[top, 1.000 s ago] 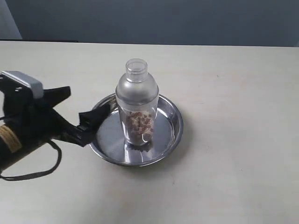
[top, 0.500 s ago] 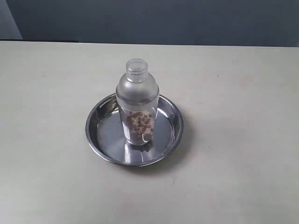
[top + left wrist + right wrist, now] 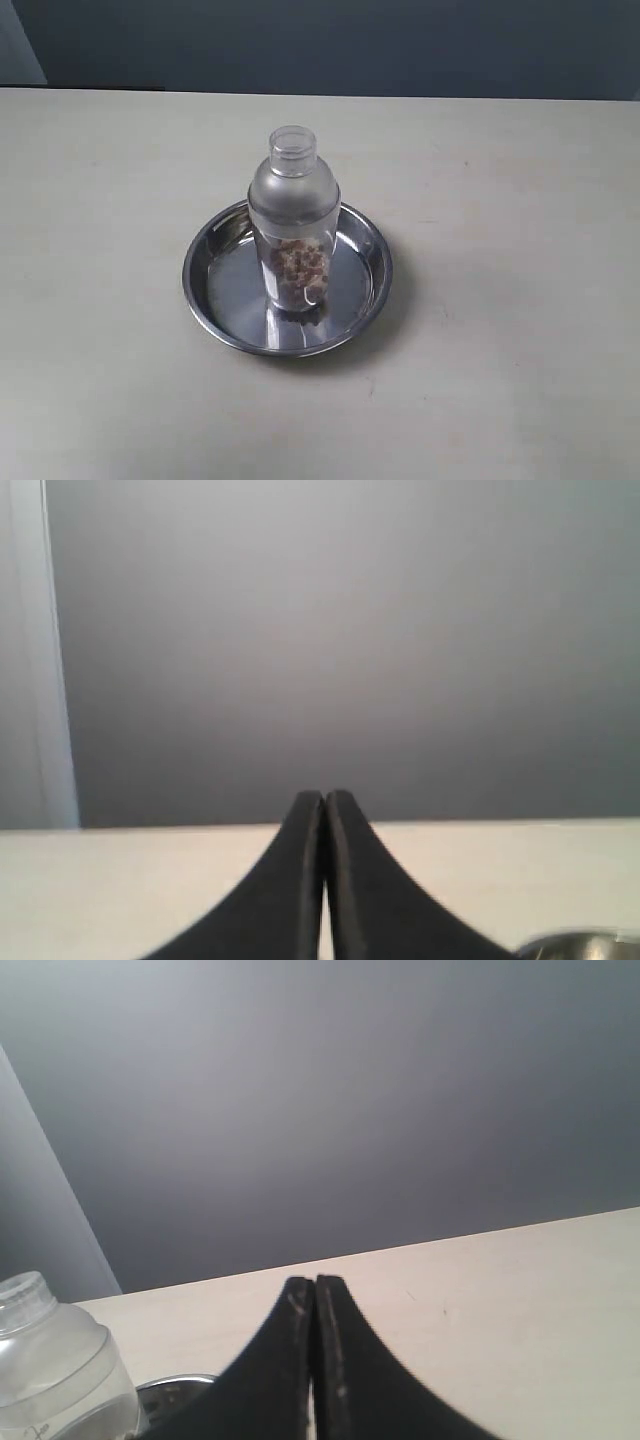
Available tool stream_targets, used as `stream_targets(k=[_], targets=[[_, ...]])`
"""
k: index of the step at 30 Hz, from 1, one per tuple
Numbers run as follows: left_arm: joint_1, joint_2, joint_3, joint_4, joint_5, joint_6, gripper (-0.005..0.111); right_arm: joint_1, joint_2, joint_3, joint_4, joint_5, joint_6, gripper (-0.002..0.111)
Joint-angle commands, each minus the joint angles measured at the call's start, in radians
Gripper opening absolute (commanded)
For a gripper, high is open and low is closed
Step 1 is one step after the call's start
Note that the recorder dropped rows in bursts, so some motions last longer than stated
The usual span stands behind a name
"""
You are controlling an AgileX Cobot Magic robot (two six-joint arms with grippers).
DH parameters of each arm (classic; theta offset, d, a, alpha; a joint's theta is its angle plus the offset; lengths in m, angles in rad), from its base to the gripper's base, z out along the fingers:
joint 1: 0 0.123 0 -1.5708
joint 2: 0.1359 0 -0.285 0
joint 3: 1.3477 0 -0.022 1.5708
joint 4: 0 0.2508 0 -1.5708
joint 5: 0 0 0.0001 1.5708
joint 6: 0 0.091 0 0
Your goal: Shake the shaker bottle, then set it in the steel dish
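Standing upright in the steel dish (image 3: 232, 290), the shaker bottle (image 3: 293, 225) rests on the dish's flat bottom, roughly at its centre and clear of the rolled rim all round; its small round cap (image 3: 293, 148) tops the frosted dome, and a heap of small brown pellets (image 3: 300, 265) shows through the clear lower wall; the bottle rises well above the rim, and its reflection lies on the shiny metal just in front of its base. The dish sits flat on a pale beige table (image 3: 500, 350), near the middle of the exterior view; behind the table's far edge runs a dark grey-blue wall (image 3: 350, 45). The left gripper (image 3: 325, 798), seen in its own wrist view, has its two black fingers pressed together tip to tip, holding nothing; it points across the table toward the wall, apart from the dish, of which only a sliver of rim shows at the edge of that picture. The right gripper (image 3: 314, 1282) likewise has its fingers together and empty; in its wrist view the bottle's cap and dome and a bit of the dish's rim appear off to one side, apart from the fingertips.
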Motion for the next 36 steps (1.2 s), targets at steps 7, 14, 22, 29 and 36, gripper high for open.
stream_targets(k=[7, 14, 22, 29, 36], targets=[[0.071, -0.159, 0.006, 0.009, 0.379, 0.037, 0.000, -0.001, -0.004, 0.002, -0.001, -0.001, -0.004, -0.001], [0.071, -0.215, 0.006, -0.042, 0.388, 0.035, 0.000, -0.001, -0.004, 0.002, -0.001, -0.001, -0.004, -0.001], [0.071, -0.215, 0.006, -0.056, 0.594, 0.031, 0.000, -0.001, -0.004, 0.002, -0.001, -0.004, -0.004, -0.001], [0.071, -0.215, 0.006, -0.039, 0.645, 0.229, 0.000, -0.001, -0.004, 0.002, -0.001, -0.004, -0.004, -0.001], [0.071, -0.215, 0.006, -0.043, 0.645, 0.286, 0.000, -0.001, -0.004, 0.002, -0.001, 0.000, -0.004, -0.001]])
